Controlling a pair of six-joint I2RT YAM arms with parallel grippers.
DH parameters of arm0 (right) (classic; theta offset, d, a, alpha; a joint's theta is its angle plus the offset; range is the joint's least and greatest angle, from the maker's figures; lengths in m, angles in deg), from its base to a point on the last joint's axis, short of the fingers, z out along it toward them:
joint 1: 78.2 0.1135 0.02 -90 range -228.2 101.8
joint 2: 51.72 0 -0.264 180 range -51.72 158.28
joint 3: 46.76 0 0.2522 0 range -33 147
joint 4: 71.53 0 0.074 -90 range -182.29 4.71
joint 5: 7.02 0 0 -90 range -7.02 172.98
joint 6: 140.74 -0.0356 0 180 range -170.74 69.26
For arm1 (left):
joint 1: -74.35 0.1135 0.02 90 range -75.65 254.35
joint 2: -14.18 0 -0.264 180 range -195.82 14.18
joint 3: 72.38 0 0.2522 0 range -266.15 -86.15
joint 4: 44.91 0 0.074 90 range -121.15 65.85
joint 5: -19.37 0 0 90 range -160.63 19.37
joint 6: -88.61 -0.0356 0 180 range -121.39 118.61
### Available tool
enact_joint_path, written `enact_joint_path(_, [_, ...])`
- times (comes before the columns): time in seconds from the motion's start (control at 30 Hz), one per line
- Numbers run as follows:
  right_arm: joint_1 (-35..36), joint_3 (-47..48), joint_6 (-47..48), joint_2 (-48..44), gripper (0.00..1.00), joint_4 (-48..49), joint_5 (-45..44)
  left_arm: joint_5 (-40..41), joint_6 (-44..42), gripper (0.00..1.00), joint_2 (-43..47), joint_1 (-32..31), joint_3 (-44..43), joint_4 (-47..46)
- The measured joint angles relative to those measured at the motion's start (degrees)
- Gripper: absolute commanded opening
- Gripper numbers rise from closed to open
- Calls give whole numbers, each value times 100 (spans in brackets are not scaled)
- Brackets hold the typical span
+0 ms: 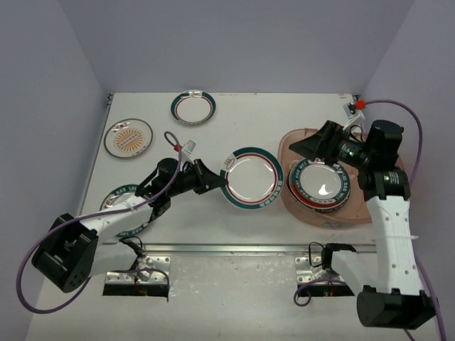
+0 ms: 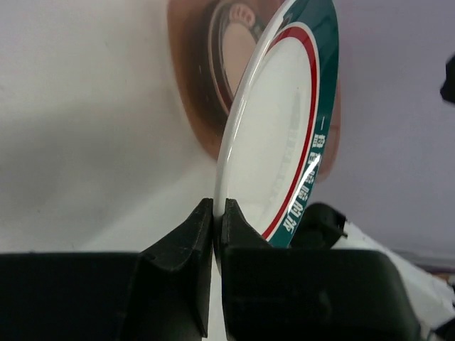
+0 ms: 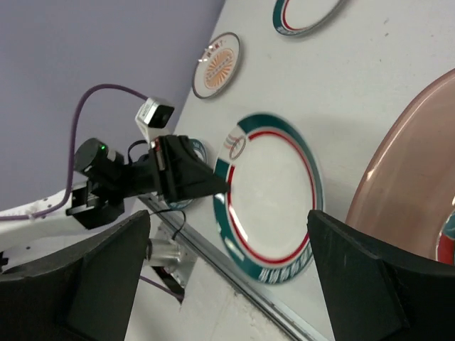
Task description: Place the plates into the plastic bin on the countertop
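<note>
At the far left of the countertop (image 1: 284, 117) we see an orange-centred plate (image 1: 129, 138) lying flat. Nearer to us, a dark-rimmed plate (image 1: 114, 196) lies partly under the left arm (image 1: 106, 224). Further back, a teal-rimmed plate (image 1: 193, 107) sits alone near the far edge.

Towards the middle, the left gripper (image 1: 220, 177) is pinched tight on the left rim of the held plate (image 1: 251, 178), which is white with a teal border and a red ring. In the wrist view its two fingers meet on the thin edge. This plate has left the surface. Its right rim lies just beside the plastic bin (image 1: 288, 145), outside it.

On the right, the brownish-pink bin holds stacked plates (image 1: 321, 186), the top one teal-rimmed with a red ring. The right gripper (image 1: 307, 145) hovers over the bin's far left side. Its fingers are spread wide with nothing between them.
</note>
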Motion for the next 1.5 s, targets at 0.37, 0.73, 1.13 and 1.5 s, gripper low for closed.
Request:
enact_joint_path(0.37, [1589, 28, 1292, 1074, 15, -1140, -662, -935, -16, 0, 1407, -309, 163, 371])
enact_joint_path(0.73, [1487, -358, 1269, 504, 0, -971, -1321, 146, -540, 100, 1553, -333, -753, 1998])
enact_joint_path(1.13, [-1057, -566, 97, -257, 0, -744, -3964, 3619, -1658, 100, 3696, -333, -1656, 5093])
enact_joint_path(1.5, [-1129, -1618, -122, 928, 0, -21, -3978, 3135, -1949, 100, 2908, -333, -999, 5120])
